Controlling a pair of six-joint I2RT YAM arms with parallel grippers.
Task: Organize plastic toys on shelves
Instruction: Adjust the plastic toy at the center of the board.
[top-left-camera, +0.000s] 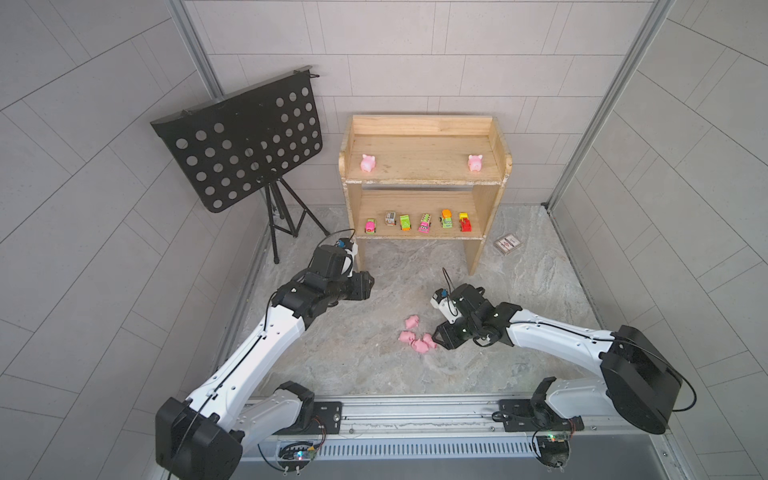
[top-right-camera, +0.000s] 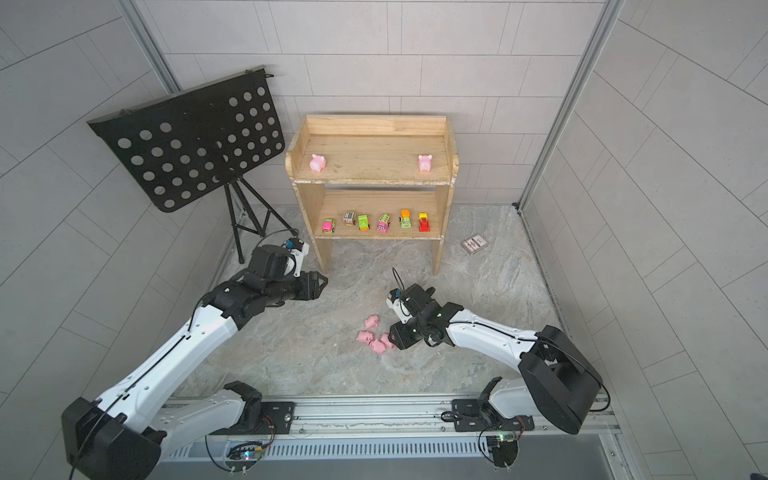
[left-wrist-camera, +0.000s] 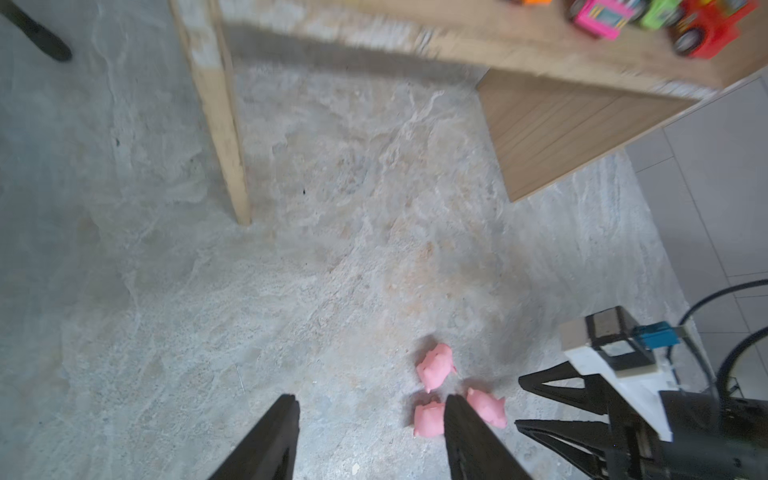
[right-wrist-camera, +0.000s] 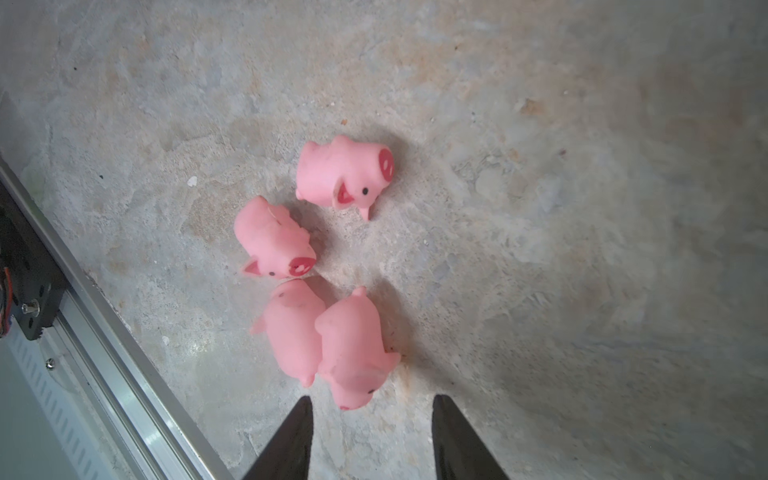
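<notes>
shelves (top-left-camera: 422, 124) at desk (top-left-camera: 374, 365) rear | I read left tool (left-wrist-camera: 370, 399) released, empty, over desk | right tool (right-wrist-camera: 372, 399) released, tips just short of four pigs (right-wrist-camera: 286, 328) clustered on desk | two pigs (top-left-camera: 368, 162) on top board | six vehicles (top-left-camera: 405, 222) lined on lower board

Bright diffuse light in both top views, tile lines (top-left-camera: 89, 58) bowing at edges, left wrist view smeared along shelves (left-wrist-camera: 540, 54) and toy vehicles (left-wrist-camera: 602, 16), right wrist view sharp on pigs (right-wrist-camera: 345, 174), soft shadows beside them.
</notes>
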